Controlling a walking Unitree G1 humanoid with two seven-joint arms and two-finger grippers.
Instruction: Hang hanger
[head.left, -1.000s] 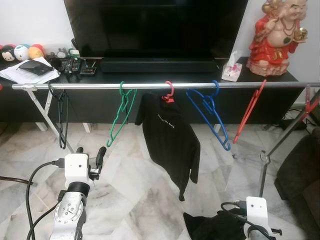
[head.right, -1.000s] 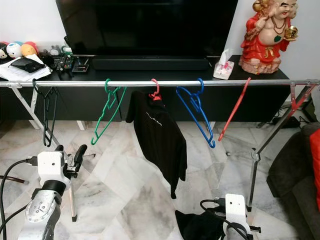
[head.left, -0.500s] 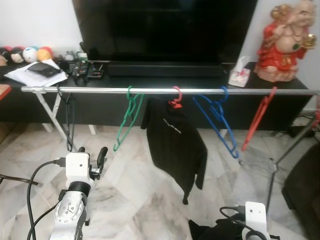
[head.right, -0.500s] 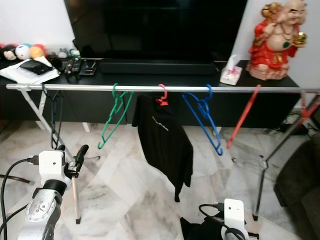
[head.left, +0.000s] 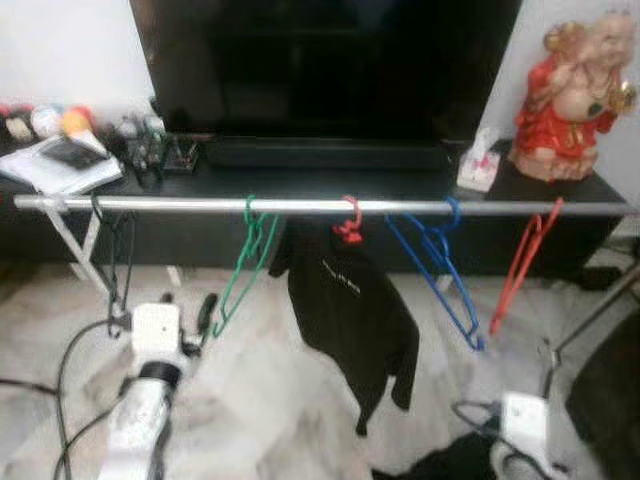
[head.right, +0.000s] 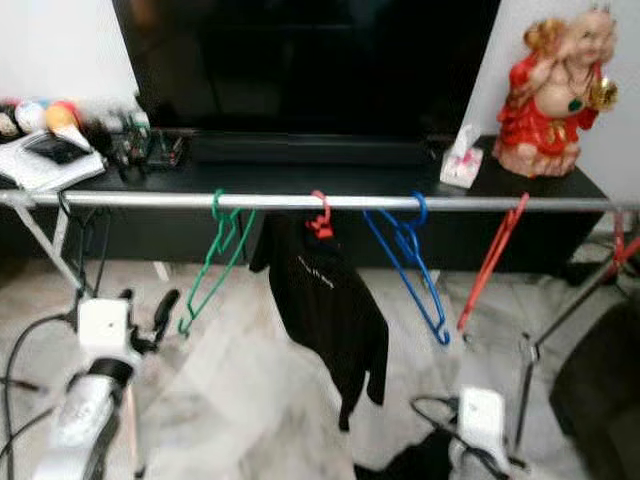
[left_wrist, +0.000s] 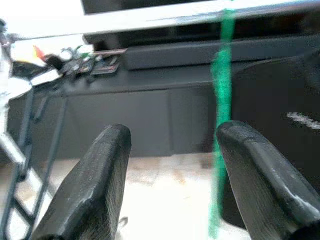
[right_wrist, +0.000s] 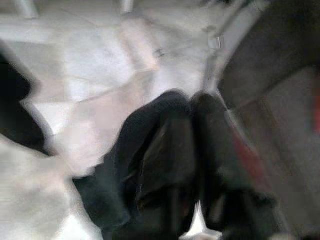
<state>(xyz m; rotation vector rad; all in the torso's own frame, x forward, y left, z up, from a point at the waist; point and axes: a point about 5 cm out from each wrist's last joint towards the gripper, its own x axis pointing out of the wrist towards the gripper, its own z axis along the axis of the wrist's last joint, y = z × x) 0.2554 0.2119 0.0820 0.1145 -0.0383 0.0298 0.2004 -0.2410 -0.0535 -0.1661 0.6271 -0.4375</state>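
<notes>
Green hanger (head.left: 243, 257) on rail (head.left: 320, 207), just beyond spread left gripper (left_wrist: 170, 165)

- Both head views are evenly lit by soft indoor light, but smeared with motion blur; edges of the rail (head.left: 320, 207) and the statue (head.left: 575, 95) look soft.
- The television (head.left: 325, 65) is a dark, detailless block across the upper middle.
- The pale wall at upper left is bright, nearly washed out.
- The left wrist view is blurred, with a blown-out white band along its top.
- The right wrist view is heavily smeared and dim.
</notes>
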